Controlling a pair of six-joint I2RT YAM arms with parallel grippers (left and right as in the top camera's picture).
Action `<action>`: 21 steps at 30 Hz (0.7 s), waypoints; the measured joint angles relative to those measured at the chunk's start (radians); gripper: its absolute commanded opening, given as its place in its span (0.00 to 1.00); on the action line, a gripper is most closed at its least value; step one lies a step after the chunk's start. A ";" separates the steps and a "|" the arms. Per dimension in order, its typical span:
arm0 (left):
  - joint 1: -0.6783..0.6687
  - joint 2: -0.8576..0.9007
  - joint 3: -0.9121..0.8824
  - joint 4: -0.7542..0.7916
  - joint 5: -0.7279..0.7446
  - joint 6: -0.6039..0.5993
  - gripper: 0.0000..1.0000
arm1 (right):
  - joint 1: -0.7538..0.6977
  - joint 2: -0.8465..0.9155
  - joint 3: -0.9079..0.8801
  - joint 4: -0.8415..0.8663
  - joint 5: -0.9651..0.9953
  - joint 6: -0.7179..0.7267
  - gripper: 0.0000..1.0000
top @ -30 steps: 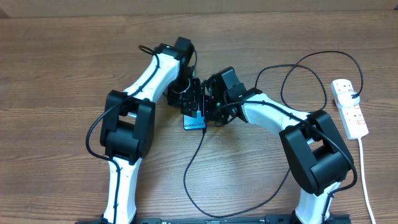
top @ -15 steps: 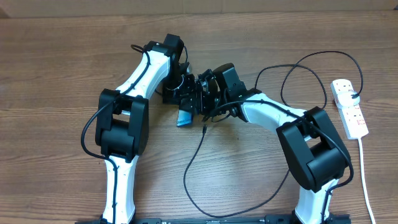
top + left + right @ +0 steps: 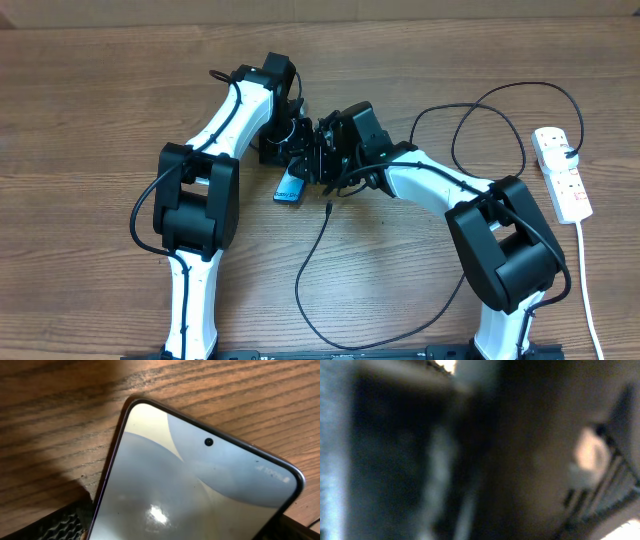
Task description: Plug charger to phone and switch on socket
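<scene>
Robot's left gripper [image 3: 294, 158] is closed on the phone [image 3: 290, 189] near the middle of the wooden table [image 3: 100, 110]. In the left wrist view the screen fills only the lower part of the frame and a textured pad [image 3: 65, 525] sits against one long edge. Seen from overhead, the phone's long axis runs from 1 o'clock, at the gripper, down to 7 o'clock, where its lit blue end points. The right gripper [image 3: 322, 172] is just beside the phone at 2 o'clock, but its wrist view is a blur, so whether its jaws are wide or narrow cannot be told. The connector tip [image 3: 328, 209] of the charger [image 3: 300, 285] lies loose on the table at 6 o'clock from the right gripper and 4 o'clock from the phone, near both. The right arm is nearer the tip and looks best placed to take it. The socket [image 3: 561, 176] lies well apart at 3 o'clock
</scene>
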 measured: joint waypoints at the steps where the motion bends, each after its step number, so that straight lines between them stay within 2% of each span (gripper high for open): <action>1: 0.001 0.000 0.000 0.001 -0.001 0.000 0.95 | 0.006 -0.002 0.000 0.000 0.019 0.015 0.52; 8: 0.009 0.000 0.001 0.008 -0.007 -0.008 0.95 | 0.082 0.000 -0.003 0.024 0.246 0.140 0.51; 15: 0.012 0.000 0.002 0.011 -0.011 -0.010 0.95 | 0.111 0.001 -0.003 0.038 0.348 0.201 0.35; 21: 0.012 0.000 0.003 0.017 -0.014 -0.011 0.98 | 0.116 0.006 -0.004 0.045 0.380 0.214 0.30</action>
